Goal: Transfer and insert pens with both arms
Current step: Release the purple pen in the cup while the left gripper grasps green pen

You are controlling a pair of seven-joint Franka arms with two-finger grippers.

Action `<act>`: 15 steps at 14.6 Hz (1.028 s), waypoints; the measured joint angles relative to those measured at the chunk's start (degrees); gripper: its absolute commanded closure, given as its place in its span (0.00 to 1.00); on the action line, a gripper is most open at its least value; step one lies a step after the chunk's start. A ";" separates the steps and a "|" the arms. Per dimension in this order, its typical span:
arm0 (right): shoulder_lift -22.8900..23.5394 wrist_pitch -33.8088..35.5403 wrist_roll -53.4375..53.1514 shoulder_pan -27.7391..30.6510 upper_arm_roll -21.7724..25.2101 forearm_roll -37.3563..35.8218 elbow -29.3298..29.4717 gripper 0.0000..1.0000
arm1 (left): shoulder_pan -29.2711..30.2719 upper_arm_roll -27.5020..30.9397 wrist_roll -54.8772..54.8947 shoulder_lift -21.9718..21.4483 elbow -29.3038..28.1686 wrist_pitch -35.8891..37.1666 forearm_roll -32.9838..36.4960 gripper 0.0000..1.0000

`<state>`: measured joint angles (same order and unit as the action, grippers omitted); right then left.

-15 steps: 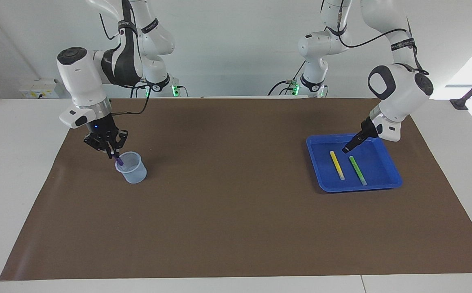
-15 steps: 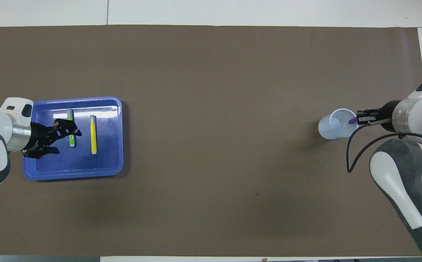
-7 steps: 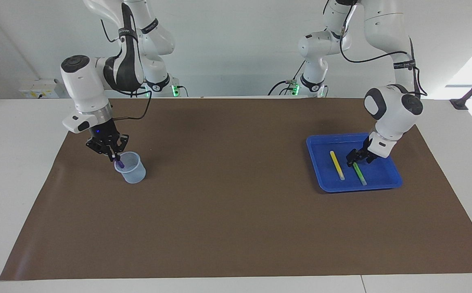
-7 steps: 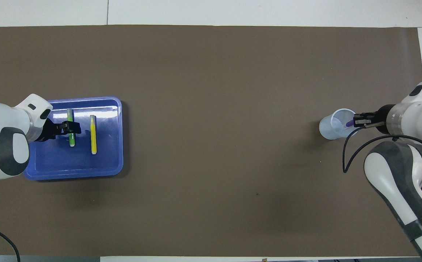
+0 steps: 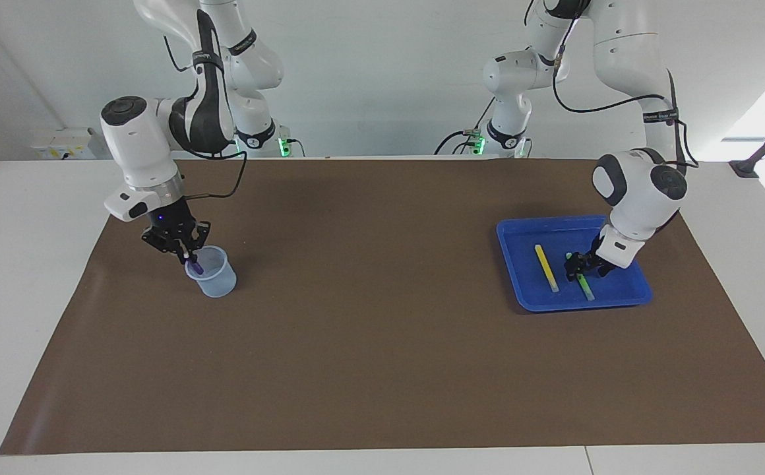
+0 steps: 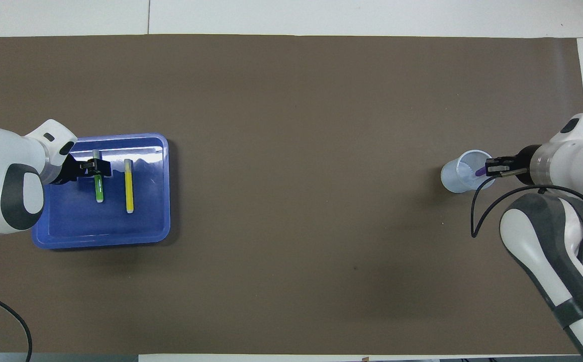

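Now | left tool (image 5: 579, 266) astride green pen (image 5: 584, 286) | right tool (image 5: 188, 255) clamps purple pen (image 5: 195, 267)

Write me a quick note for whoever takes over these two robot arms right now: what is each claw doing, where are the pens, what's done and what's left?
Right gripper: shut on the purple pen, over the cup, with the pen's lower end inside the rim.
Left gripper: open, down in the tray, straddling the green pen.
Yellow pen: lies in the tray beside the green one, untouched.
Done: purple pen brought to the cup, not yet released.
Left: drop purple in, then grasp, transfer and insert green, then yellow.
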<state>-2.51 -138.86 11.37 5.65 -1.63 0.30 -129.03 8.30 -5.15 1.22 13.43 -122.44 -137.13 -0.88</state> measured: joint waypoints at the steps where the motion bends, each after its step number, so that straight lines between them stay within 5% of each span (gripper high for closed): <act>1: 0.00 -0.07 -0.01 0.00 0.00 0.00 0.00 0.36 | -0.02 -0.04 0.02 0.31 0.19 0.00 0.56 0.16; 4: 0.00 -0.16 -0.09 0.01 0.01 0.00 0.01 0.09 | -0.09 -0.13 0.06 1.02 0.73 0.00 1.10 0.35; 6: 0.01 -0.60 -0.35 0.01 0.02 0.00 0.25 0.00 | -0.13 -0.15 0.08 0.98 1.04 0.08 1.16 0.46; 9: 0.08 -0.52 -1.49 0.01 0.00 0.01 1.90 0.00 | -0.15 -0.15 0.11 0.99 1.65 0.74 1.27 0.79; 12: 0.09 3.56 -2.47 -0.05 -0.13 0.01 5.25 0.00 | -0.19 -0.16 0.15 1.02 2.18 1.42 1.32 1.00; 15: 0.08 11.73 -5.32 -0.28 -0.41 0.01 10.95 0.00 | -0.19 -0.15 0.15 1.02 2.22 1.57 1.32 1.00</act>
<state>-2.43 -127.14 6.05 5.37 -2.04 0.30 -118.08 8.11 -5.30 1.38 14.44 -120.22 -135.56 0.44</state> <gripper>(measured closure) 0.000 0.837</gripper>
